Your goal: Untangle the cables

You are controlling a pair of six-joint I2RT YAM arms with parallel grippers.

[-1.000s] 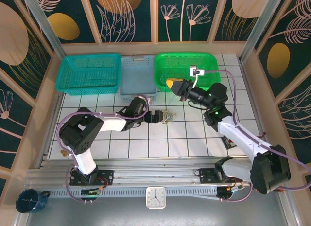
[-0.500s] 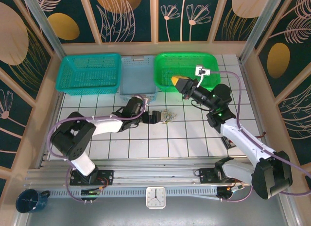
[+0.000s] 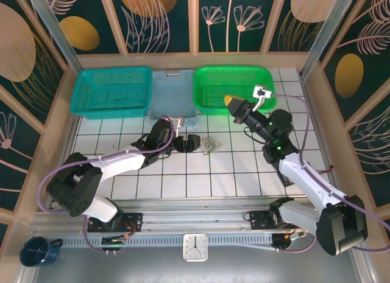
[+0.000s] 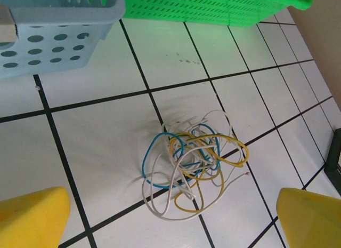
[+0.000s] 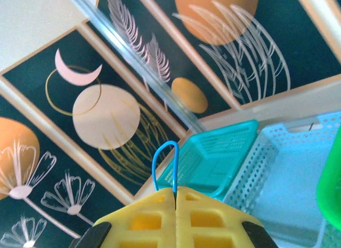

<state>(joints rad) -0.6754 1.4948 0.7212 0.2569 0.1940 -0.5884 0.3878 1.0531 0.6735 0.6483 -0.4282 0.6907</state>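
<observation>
Left wrist: thin, looping, tangled cables (image 4: 193, 160)

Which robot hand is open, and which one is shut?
The left gripper is the open one: its yellow fingers are spread wide on either side of the cables. The right gripper is shut, pinching a blue wire loop.

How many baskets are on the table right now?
3. A teal basket on the left, a light blue basket in the middle, and a green basket on the right, side by side at the far end. None looks hidden.
</observation>
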